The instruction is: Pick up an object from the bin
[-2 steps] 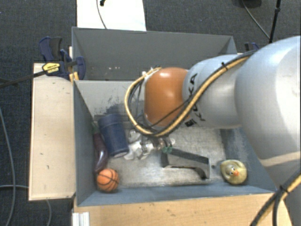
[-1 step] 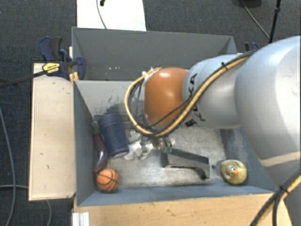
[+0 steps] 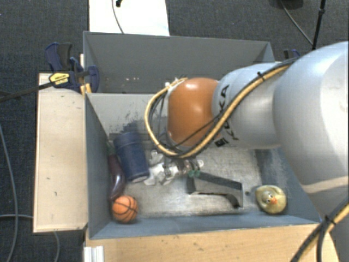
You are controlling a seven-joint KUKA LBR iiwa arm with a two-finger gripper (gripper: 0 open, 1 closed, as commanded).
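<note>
Arm: the big silver arm (image 3: 283, 108) comes in from the right of the frame. Its wrist sits under an orange cover (image 3: 188, 111) looped with yellow and black cables (image 3: 155, 130).
Gripper: the gripper (image 3: 175, 168) hangs low over the middle-left floor of the bin (image 3: 180, 53), just below the orange cover.
Gripper state: I cannot tell whether it is spread or pressed together; the cover and cables stand in front of it.
Nearest thing: a dark blue cylinder (image 3: 131, 156) lies tilted just left of the gripper, toward the bin's left wall.
Pale lump: a silvery-white crumpled shape (image 3: 158, 173) sits between the cylinder and the gripper. I cannot tell whether it is a loose thing or part of the tool.
Black piece: a flat black angled piece (image 3: 215, 189) lies just to the lower right of the gripper.
Left wall: a dark purple elongated thing (image 3: 115, 180) lies along it, beside the cylinder.
Lower left corner: a small orange basketball (image 3: 125, 208) sits just below the purple thing.
Lower right: a round yellow toy (image 3: 271, 199) sits well apart from the gripper.
</note>
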